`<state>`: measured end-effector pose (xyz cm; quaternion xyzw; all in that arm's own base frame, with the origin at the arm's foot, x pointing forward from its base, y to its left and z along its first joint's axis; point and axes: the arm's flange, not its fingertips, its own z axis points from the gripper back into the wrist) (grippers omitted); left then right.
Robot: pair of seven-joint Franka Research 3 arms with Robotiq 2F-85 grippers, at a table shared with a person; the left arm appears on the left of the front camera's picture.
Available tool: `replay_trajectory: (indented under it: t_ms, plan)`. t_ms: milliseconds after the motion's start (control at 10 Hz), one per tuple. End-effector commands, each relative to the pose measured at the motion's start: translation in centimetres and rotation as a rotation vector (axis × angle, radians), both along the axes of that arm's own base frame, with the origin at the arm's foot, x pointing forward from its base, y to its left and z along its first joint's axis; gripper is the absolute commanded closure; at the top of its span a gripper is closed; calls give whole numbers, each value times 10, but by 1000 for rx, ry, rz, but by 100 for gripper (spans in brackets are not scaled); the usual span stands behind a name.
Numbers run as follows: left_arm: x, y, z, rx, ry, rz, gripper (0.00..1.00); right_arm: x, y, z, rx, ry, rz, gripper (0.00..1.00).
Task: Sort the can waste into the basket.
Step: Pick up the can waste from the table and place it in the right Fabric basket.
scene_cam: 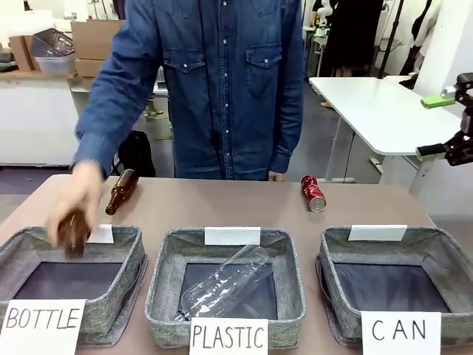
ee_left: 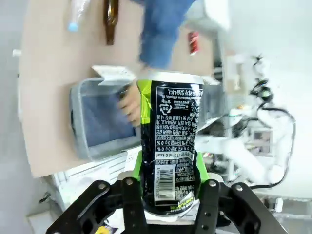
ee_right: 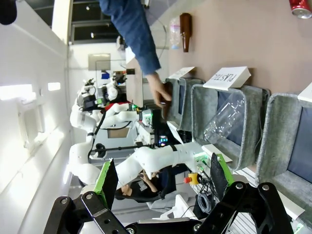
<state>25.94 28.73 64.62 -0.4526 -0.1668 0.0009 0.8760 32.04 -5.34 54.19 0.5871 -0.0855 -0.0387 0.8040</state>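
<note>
Beyond CAN basket point(scene_cam: 436, 242), red can point(scene_cam: 312, 193) lies lengthwise away from me; my right gripper point(scene_cam: 425, 127), fingers spread empty, hangs nearest. Left gripper point(ee_left: 169, 185) clenched on dark can point(ee_left: 170, 126).

BOTTLE sign point(scene_cam: 42, 324) on left basket point(scene_cam: 129, 275); PLASTIC sign point(scene_cam: 228, 336) on middle basket point(scene_cam: 166, 288); CAN sign point(scene_cam: 400, 331) on right basket point(scene_cam: 330, 281).

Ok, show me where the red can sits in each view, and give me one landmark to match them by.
Front view: the red can lies on the table, behind the CAN basket, right of centre.
Left wrist view: the red can is small, near the top, just right of the blue sleeve.
Right wrist view: the red can is in the top right corner, cut by the edge.
Shared landmark: the brown bottle lying on the table.
</note>
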Motion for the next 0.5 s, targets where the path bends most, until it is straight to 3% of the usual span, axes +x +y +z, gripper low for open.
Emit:
replay_trajectory:
  t_ms: [0, 400]
  plan:
    - [8, 27, 2, -146, -64, 27, 55, 2, 1, 3, 19, -22, 6, 0]
    - [9, 20, -4, -126, -66, -38, 55, 2, 1, 3, 19, -22, 6, 0]
